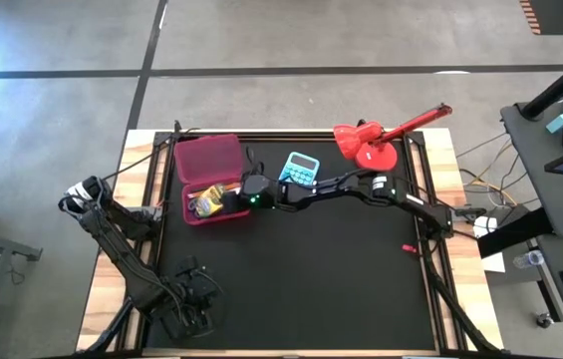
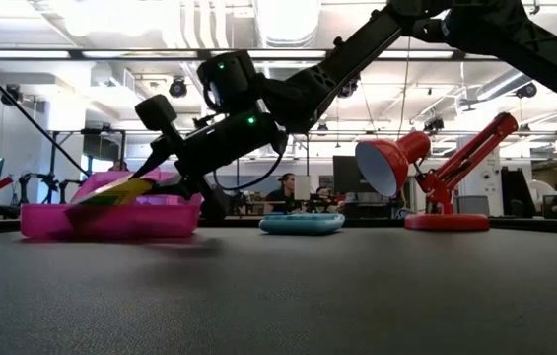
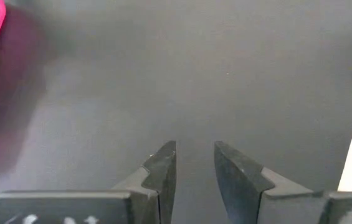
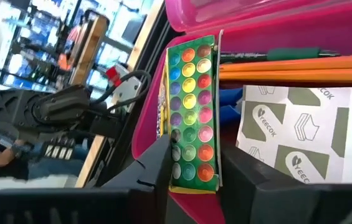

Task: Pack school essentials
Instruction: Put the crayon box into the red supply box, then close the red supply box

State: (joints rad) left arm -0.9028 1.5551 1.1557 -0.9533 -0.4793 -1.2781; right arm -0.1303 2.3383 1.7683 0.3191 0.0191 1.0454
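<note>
An open pink case (image 1: 209,181) lies at the table's far left, its lid (image 1: 207,157) folded back. Inside it are orange pencils (image 4: 288,68), a white patterned pad (image 4: 306,137) and a dark pen (image 4: 269,55). My right gripper (image 1: 231,199) reaches over the case from the right, shut on the crayon box (image 4: 191,106), which has a green face of coloured dots and yellow sides. In the low view the crayon box (image 2: 110,189) slants down into the case (image 2: 110,219). My left gripper (image 3: 194,168) hovers over bare mat at the near left, open with nothing between its fingers. My right gripper pinches the crayon box at its near end (image 4: 193,177), one finger (image 4: 160,165) on each side of the dotted face. The fingers come from the table's right, slanting a little down, and lie along the box. The box tilts, its far end low inside the case.
A turquoise calculator (image 1: 300,168) lies just right of the case, under my right arm. A red desk lamp (image 1: 376,140) stands at the far right. A tiny red bit (image 1: 410,247) sits near the right edge. The mat's middle and near part lie bare.
</note>
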